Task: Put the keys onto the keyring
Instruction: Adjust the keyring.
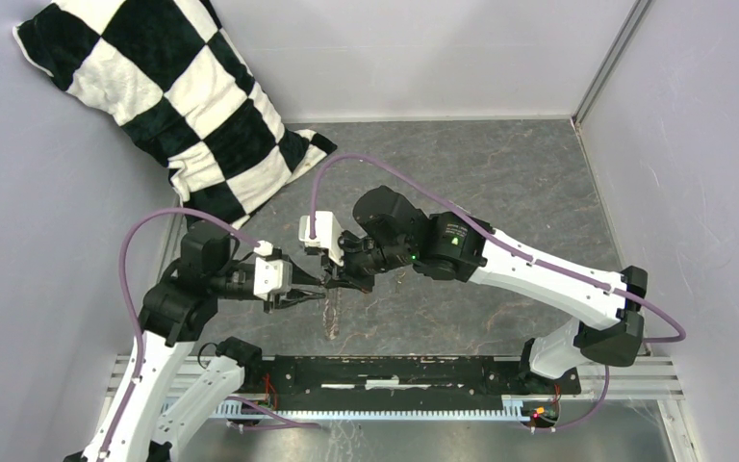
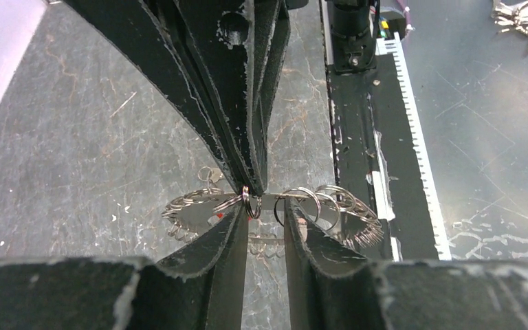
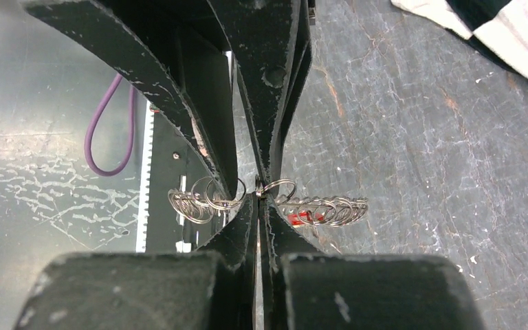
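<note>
The keyring (image 1: 332, 316), a chain of small silver rings with a red tag (image 3: 302, 218), hangs above the grey floor between both grippers. My right gripper (image 3: 258, 198) is shut, pinching one ring at its tips. The chain (image 3: 323, 206) spreads to either side of them. In the left wrist view, my left gripper (image 2: 267, 206) meets it tip to tip. Its jaws stand apart, with the chain (image 2: 347, 206) crossing the gap and rings looped round one finger (image 2: 302, 230). From above, the two grippers (image 1: 327, 287) touch noses. I cannot pick out the keys in any view.
A black-and-white checked pillow (image 1: 173, 96) leans in the back left corner. A black rail (image 1: 394, 371) runs along the near edge below the hanging rings. A small silvery metal cluster (image 2: 522, 17) lies beyond the rail; I cannot tell what it is. Walls close in the sides.
</note>
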`<act>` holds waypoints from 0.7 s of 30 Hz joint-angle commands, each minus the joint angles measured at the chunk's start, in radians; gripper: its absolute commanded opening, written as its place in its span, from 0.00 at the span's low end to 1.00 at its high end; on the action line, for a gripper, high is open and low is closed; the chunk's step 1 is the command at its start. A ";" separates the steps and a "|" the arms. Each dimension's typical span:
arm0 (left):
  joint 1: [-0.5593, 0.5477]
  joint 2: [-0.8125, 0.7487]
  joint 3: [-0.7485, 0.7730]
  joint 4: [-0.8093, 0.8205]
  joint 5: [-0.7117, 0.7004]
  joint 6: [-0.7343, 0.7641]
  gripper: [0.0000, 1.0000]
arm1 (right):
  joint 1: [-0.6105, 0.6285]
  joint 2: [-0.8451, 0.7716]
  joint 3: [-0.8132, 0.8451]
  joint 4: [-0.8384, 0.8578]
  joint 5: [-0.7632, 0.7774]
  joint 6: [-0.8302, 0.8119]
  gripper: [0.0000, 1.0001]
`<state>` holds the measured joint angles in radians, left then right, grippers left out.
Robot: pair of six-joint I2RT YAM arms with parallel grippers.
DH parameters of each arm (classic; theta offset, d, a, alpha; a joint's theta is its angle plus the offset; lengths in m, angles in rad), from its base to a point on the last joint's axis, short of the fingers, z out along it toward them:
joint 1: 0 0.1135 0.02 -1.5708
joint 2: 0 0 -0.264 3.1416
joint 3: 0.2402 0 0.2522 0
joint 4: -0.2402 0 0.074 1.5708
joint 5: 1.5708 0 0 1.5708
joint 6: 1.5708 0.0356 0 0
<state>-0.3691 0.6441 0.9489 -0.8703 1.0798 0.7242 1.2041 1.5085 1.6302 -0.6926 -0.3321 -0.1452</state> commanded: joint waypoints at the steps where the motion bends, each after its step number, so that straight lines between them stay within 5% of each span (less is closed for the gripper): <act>1: -0.005 -0.038 -0.006 0.187 -0.002 -0.163 0.31 | 0.005 -0.033 -0.005 0.104 -0.032 -0.001 0.01; 21: -0.004 -0.013 -0.003 0.189 -0.046 -0.149 0.20 | 0.003 -0.071 -0.060 0.156 -0.022 0.022 0.01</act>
<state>-0.3691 0.6125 0.9043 -0.7109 1.0477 0.5472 1.1957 1.4643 1.5711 -0.6258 -0.3267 -0.1368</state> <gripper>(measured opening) 0.220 0.014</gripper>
